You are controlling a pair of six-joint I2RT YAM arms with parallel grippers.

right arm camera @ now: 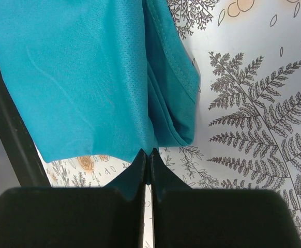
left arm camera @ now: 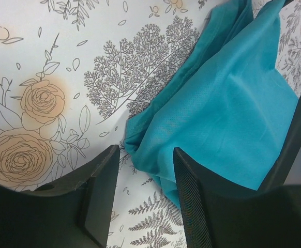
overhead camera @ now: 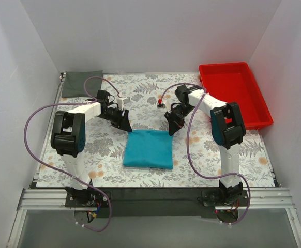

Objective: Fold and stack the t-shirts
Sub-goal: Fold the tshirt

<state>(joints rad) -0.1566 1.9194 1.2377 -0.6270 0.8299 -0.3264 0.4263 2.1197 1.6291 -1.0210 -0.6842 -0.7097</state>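
Top external view has the teal soft-cloth t-shirt (overhead camera: 148, 149) folded into a neat rectangle on the floral-patterned table cloth (overhead camera: 109, 155), lying right in front of both sets of jaws. The left gripper (overhead camera: 124, 123) is at the shirt's far left corner and the right gripper (overhead camera: 171, 127) at its far right corner. Well behind the left jaws, off in the far corner, there's the dark grey t-shirt (overhead camera: 82, 82), a flat folded rectangle. The red plastic tray (overhead camera: 233, 90) sits out past the right arm, well apart from the right jaws.

Left wrist cam: the jaws stand apart with nothing clamped. The teal shirt's layered corner sits just ahead of the gap, and the cloth runs on past the finger on the right of that view. The other finger is over bare table cloth.

Right wrist cam: the jaws are pressed together, no gap at all. Their tips meet the shirt's edge right where a fold line runs down. Honestly can't tell if any fabric is nipped in there or if they're just touching it. The folded corner sits just ahead and to the right of the tips.
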